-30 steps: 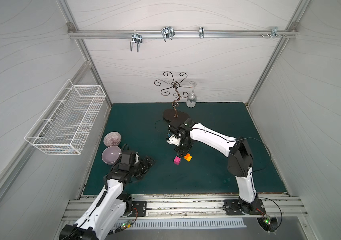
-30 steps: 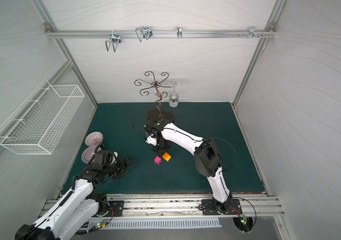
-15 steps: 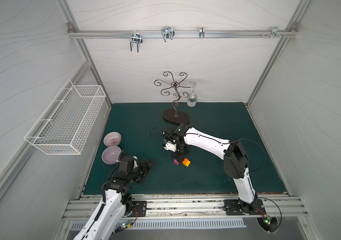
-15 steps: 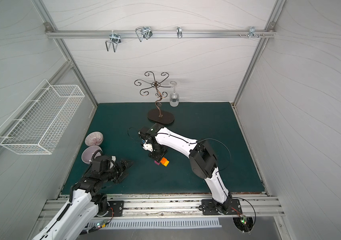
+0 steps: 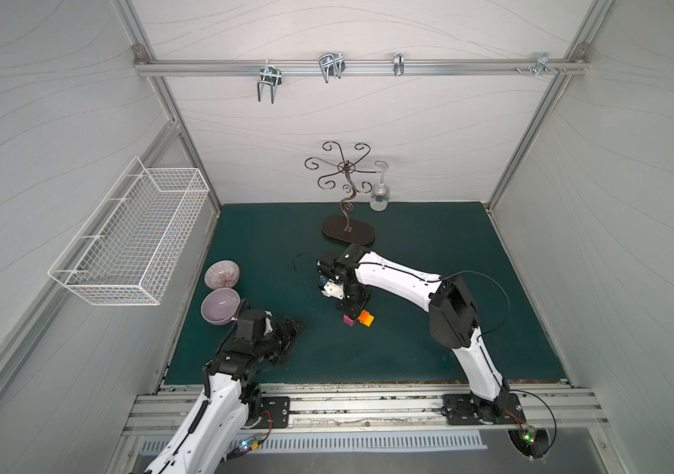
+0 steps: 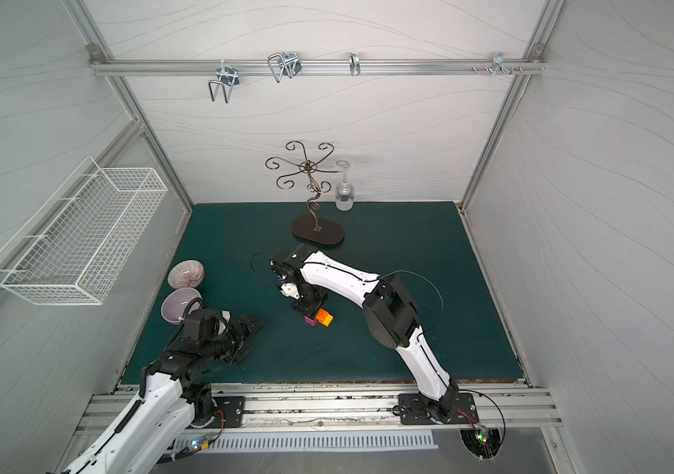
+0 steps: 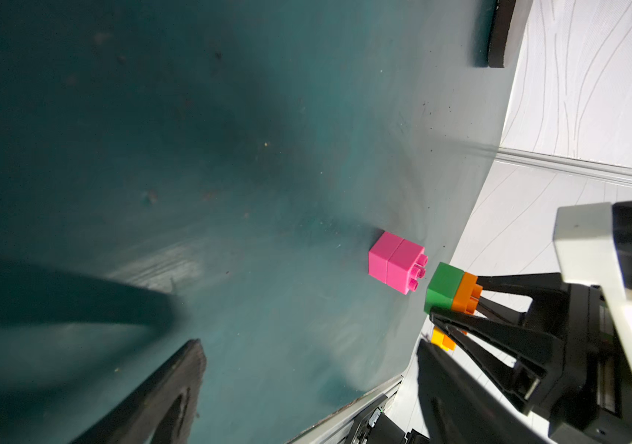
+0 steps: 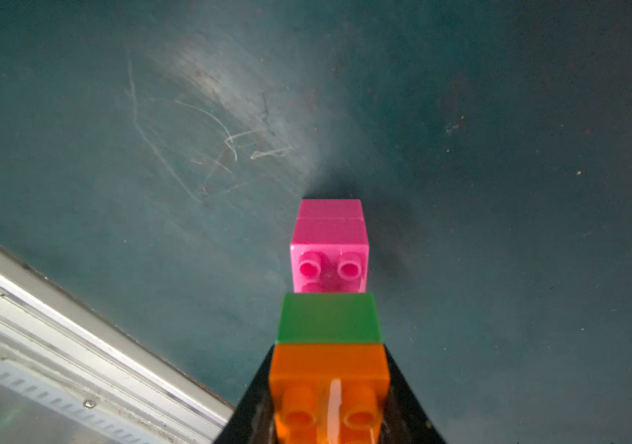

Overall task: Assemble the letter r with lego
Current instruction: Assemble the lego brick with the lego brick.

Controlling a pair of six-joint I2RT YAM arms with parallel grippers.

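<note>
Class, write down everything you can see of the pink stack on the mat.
The pink stack is two small square bricks of glossy plastic pressed together, with a thin seam between them. It stands upright on the dark green mat, with round hollow studs on its free top face. Nothing grips it. The green brick, joined under the orange brick in the right gripper, hangs right over those studs; a narrow gap seems to remain.

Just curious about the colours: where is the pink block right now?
In both top views the pink block stands on the green mat near its middle, beside the green-and-orange piece held in the right arm's fingers.
</note>
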